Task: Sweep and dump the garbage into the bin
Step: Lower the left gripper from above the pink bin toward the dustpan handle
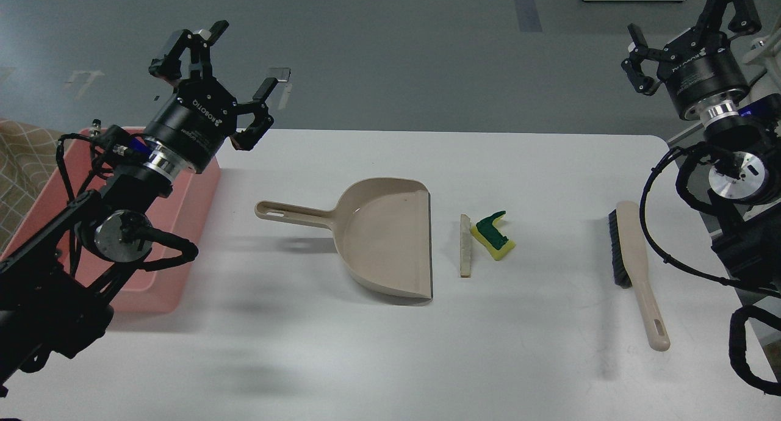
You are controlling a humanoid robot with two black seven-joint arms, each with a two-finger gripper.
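Note:
The garbage lies mid-table: a yellow sponge piece with a torn green top (495,237) and a thin off-white sliver (465,245) just left of it. Both sit right of the open mouth of the beige dustpan (390,237), whose handle points left. The beige hand brush (637,274) with black bristles lies at the right. The pink bin (198,195) stands at the left edge, largely hidden behind my left arm. My left gripper (244,64) is open and empty, raised above the bin's far corner. My right gripper (692,24) is open and empty, raised at the far right.
The white table (305,348) has its far edge behind the dustpan and a rounded far-right corner. A tan patterned cloth (24,158) shows at the far left beside the bin. Grey floor lies beyond the table.

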